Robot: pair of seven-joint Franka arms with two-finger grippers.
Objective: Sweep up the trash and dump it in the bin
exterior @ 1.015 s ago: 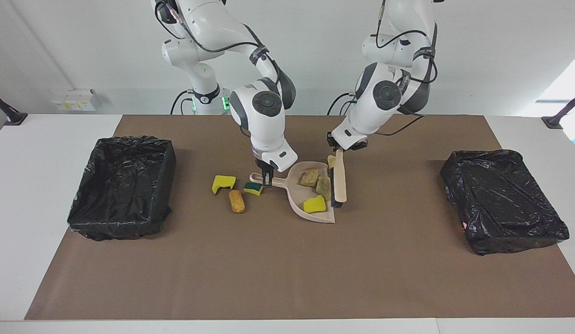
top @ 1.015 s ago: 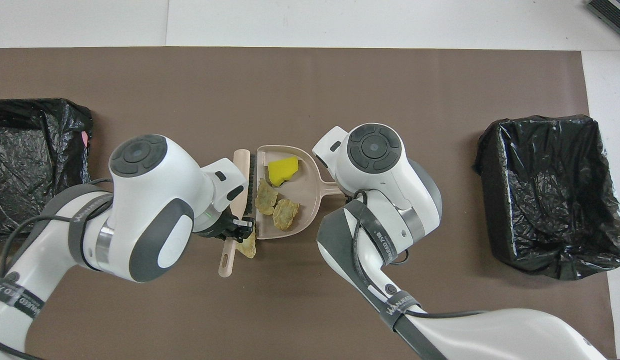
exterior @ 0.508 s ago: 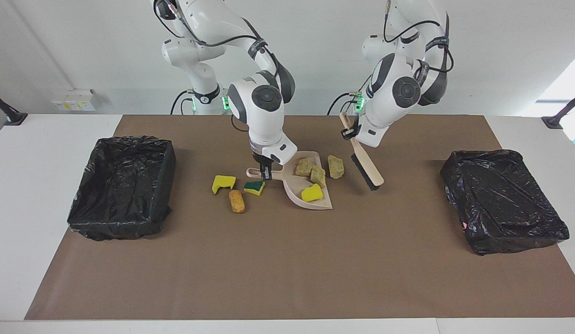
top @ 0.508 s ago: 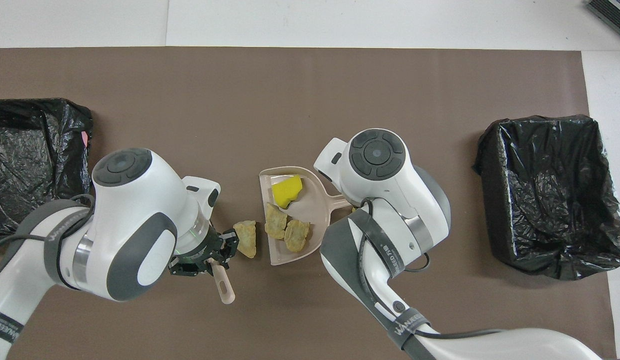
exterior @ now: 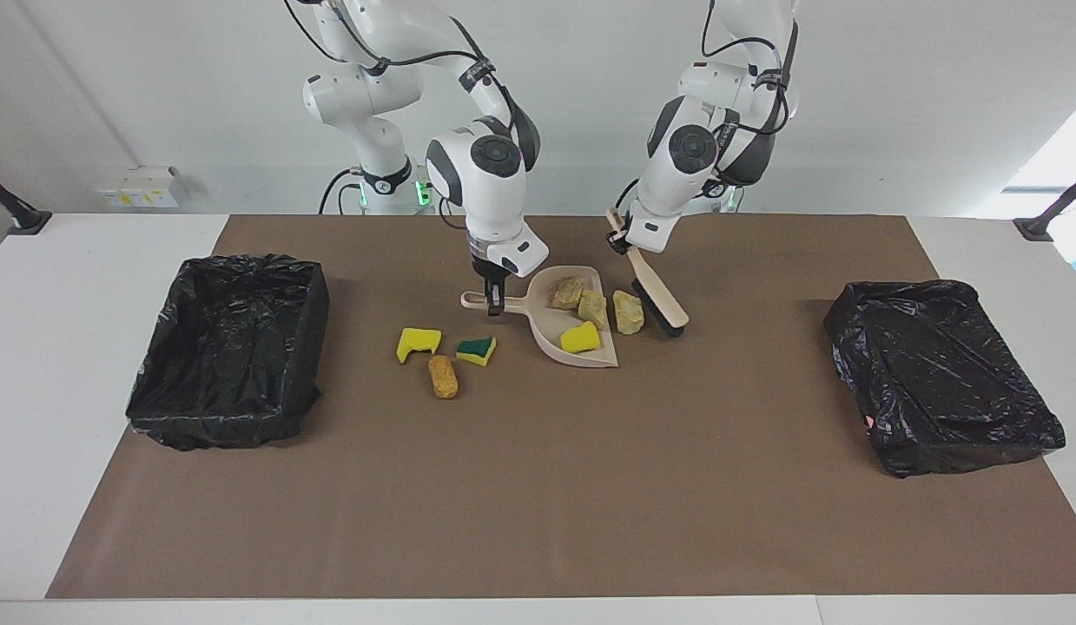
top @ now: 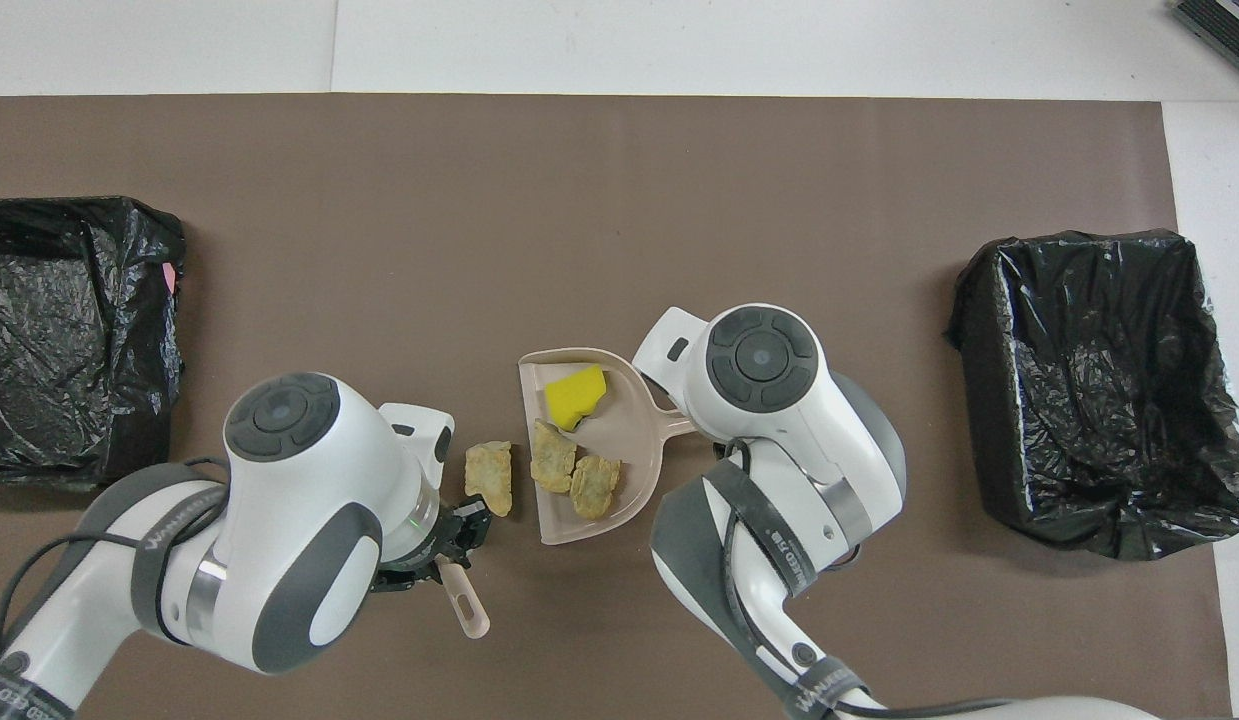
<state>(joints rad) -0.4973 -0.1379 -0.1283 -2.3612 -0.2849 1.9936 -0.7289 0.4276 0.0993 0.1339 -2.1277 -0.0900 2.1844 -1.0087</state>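
Since a second ago we've pulled our dustpan (exterior: 581,334) robotward, right gripper (exterior: 495,305) clamped on its handle, left gripper (exterior: 622,245) clamping the brush (exterior: 659,304) beside a stray chunk (exterior: 628,312) we might knock wide.

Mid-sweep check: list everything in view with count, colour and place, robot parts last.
trash in dustpan: three; one yellow, two tan.
tan scrap: one, on the mat between the dustpan's open edge and the brush.
loose trash: three (yellow, green-and-yellow, brown), beside the dustpan handle.
dustpan: one, beige, mid-table.
brush: one, beige with black bristles, tilted.
bins: two, black-lined, one at each end of the table.
mat: one, brown.
right gripper: shut on dustpan handle.
left gripper: shut on brush handle.
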